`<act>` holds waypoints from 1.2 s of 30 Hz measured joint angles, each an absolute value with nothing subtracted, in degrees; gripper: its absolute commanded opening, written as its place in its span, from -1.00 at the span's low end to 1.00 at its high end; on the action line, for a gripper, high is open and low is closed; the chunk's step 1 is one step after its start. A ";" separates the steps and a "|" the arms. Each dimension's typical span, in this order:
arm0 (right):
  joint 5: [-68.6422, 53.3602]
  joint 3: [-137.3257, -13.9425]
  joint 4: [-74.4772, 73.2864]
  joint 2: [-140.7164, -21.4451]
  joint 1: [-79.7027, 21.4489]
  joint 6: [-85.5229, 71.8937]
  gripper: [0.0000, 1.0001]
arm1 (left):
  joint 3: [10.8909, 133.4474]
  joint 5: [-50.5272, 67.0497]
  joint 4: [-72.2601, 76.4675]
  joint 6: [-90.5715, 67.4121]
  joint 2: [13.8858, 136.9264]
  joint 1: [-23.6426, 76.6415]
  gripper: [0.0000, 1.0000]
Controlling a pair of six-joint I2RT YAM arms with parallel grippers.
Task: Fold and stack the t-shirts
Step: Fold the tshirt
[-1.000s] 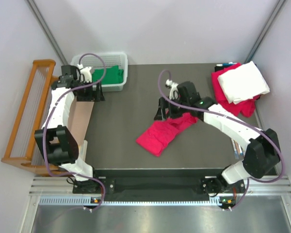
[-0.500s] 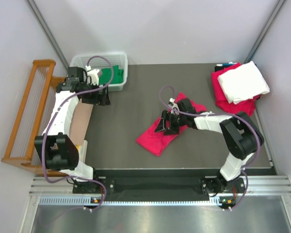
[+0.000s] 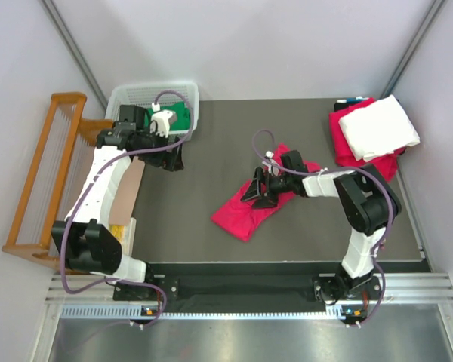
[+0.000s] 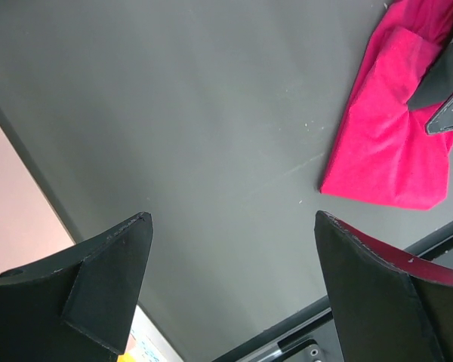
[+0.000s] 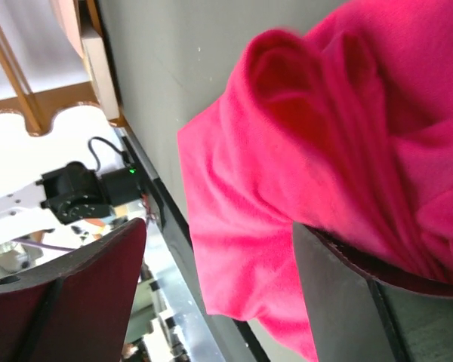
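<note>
Top external view: one dark table (image 3: 196,226) carries the work. One wooden rack (image 3: 38,188) stands off its 9 o'clock side. One white lattice basket (image 3: 136,92) sits at the 10 o'clock corner.

Four pieces of cloth show. One crimson-pink t-shirt (image 3: 245,215) lies rumpled about the middle of the table, stretched from 1 o'clock down to 7 o'clock. One white t-shirt (image 3: 377,128) lies folded at the 2 o'clock corner, on top of a second crimson-pink cloth (image 3: 338,139) that sticks out beneath it toward 9 and 6 o'clock. One green t-shirt (image 3: 177,115) lies inside the basket, at its 3 o'clock end.

Two arms, each with one pair of fingers. The left fingers (image 4: 106,264) hang just beside the basket's 5 o'clock corner. In the left wrist view they are spread wide over bare table, with nothing between them and nothing touching them. The crimson-pink t-shirt lies well apart from them, at 2 o'clock in that view.

The right fingers (image 5: 347,302) are down on the middle of the crimson-pink t-shirt. In the right wrist view they stand well apart, released rather than clenched. A thick fold of the shirt rests over the top edge of the finger at 4 o'clock. The other finger, at 8 o'clock, is clear of the cloth, with table showing in the gap between the two. No cloth is pinched.
</note>
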State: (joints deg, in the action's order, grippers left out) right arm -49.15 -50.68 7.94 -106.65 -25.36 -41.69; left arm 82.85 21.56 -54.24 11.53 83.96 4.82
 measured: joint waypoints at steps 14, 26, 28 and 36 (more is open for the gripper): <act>-26.68 -49.71 -11.53 -66.08 -34.20 -33.19 0.54 | 71.24 22.90 -52.07 11.99 87.85 12.97 0.84; -7.75 -43.33 -20.88 -79.15 -58.43 -32.25 0.35 | 75.66 23.33 -50.59 11.73 103.81 21.39 0.81; -6.22 -44.16 -21.54 -80.62 -59.18 -32.45 0.33 | 75.99 23.38 -50.37 11.51 105.01 22.55 0.81; -2.74 -47.70 -21.06 -81.65 -59.27 -32.80 0.26 | 76.03 24.62 -49.98 11.25 107.98 26.55 0.80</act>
